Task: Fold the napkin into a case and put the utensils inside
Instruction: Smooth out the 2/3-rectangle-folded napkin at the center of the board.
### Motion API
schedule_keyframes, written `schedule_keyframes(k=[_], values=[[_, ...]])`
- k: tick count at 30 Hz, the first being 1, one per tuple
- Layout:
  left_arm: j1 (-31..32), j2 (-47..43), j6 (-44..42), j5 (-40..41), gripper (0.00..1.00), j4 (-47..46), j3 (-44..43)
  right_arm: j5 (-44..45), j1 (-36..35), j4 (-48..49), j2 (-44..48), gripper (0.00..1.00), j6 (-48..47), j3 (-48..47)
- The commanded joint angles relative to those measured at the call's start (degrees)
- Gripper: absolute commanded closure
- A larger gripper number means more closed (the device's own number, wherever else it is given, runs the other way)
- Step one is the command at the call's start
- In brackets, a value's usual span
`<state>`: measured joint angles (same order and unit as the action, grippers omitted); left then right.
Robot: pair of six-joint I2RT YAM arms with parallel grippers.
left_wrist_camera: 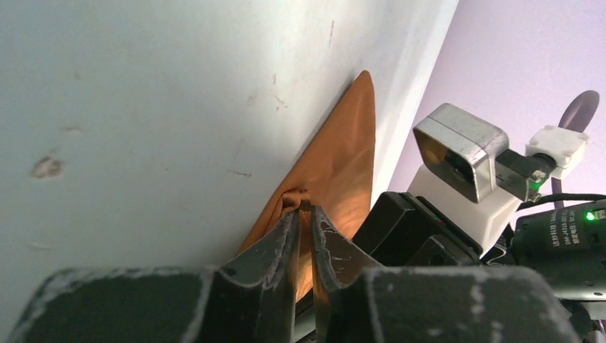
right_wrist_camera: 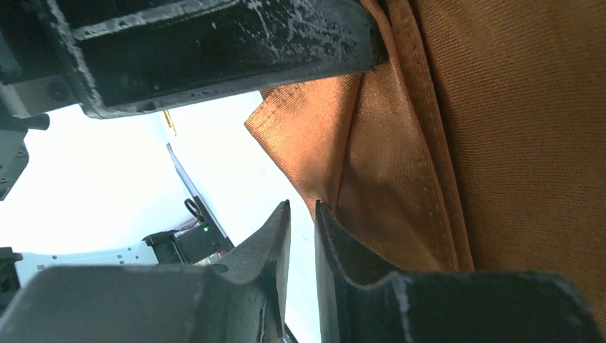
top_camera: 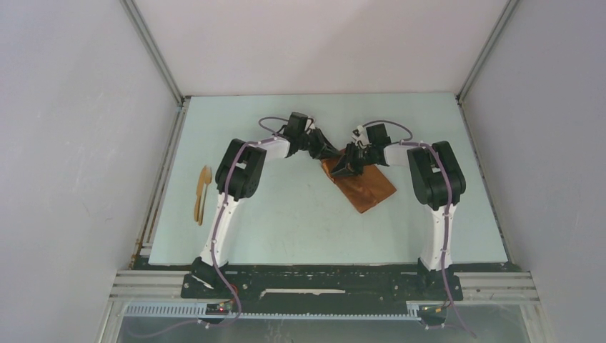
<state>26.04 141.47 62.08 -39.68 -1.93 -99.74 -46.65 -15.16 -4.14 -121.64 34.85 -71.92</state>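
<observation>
A pale table (top_camera: 286, 214) boxed in by plain white walls (top_camera: 321, 43) carries the work. The rust-orange napkin (top_camera: 366, 187) lies right of centre as a tilted oblong. Its layered hems suggest it is already doubled. Both grippers meet at its far-left corner. The wooden utensils (top_camera: 202, 194) lie well apart near the table's left edge, untouched.

The left gripper (left_wrist_camera: 304, 209) has its jaws nearly together on a small bunched nub of the cloth's edge, with a strip of orange running down between the fingers. The right gripper (right_wrist_camera: 302, 207) shows narrow jaws with a slit of light between them. A fold of the napkin tapers to the tips, but I cannot tell whether it is pinched or only touching.

The step looks like another fold towards the case. To do it well, each gripper should catch every layer of the hem, not just the top one. The two should lift only a little and travel together at equal height, with the cloth taut between them. The wrists crowd each other here, so their paths need room. The edge should be laid square on the opposite hem before it is let go, or the pouch will skew.
</observation>
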Motion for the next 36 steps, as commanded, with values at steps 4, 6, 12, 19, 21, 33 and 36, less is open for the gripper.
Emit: schedule_keyframes(k=[4, 6, 12, 19, 21, 33, 36], values=[[0.0, -1.1, -2.0, 0.5, 0.70, 1.6, -2.7, 2.8, 0.0, -6.9, 6.6, 0.70, -4.8, -1.4], [0.0, -3.3, -2.7, 0.1, 0.63, 3.5, -2.7, 4.9, 0.5, -11.4, 11.7, 0.64, -7.5, -1.6], [0.1, -13.2, -5.6, -1.0, 0.49, 5.6, -1.2, 18.7, 3.5, -26.7, 21.2, 0.47, -15.8, 0.1], [0.3, -26.0, -11.2, 1.7, 0.47, 9.2, 8.9, 22.6, 8.3, -27.4, 26.2, 0.45, -17.2, 7.9], [0.9, -27.9, -11.8, 2.1, 0.48, 9.1, 12.9, 22.9, 8.9, -27.1, 26.3, 0.45, -17.2, 9.0], [14.1, -34.4, -13.4, 2.8, 0.48, 5.8, 26.1, 22.6, 11.2, -25.4, 26.8, 0.48, -17.1, 14.0], [18.6, -32.9, -13.8, 3.9, 0.48, 4.3, 26.5, 21.8, 13.3, -25.2, 29.1, 0.45, -17.1, 14.1]])
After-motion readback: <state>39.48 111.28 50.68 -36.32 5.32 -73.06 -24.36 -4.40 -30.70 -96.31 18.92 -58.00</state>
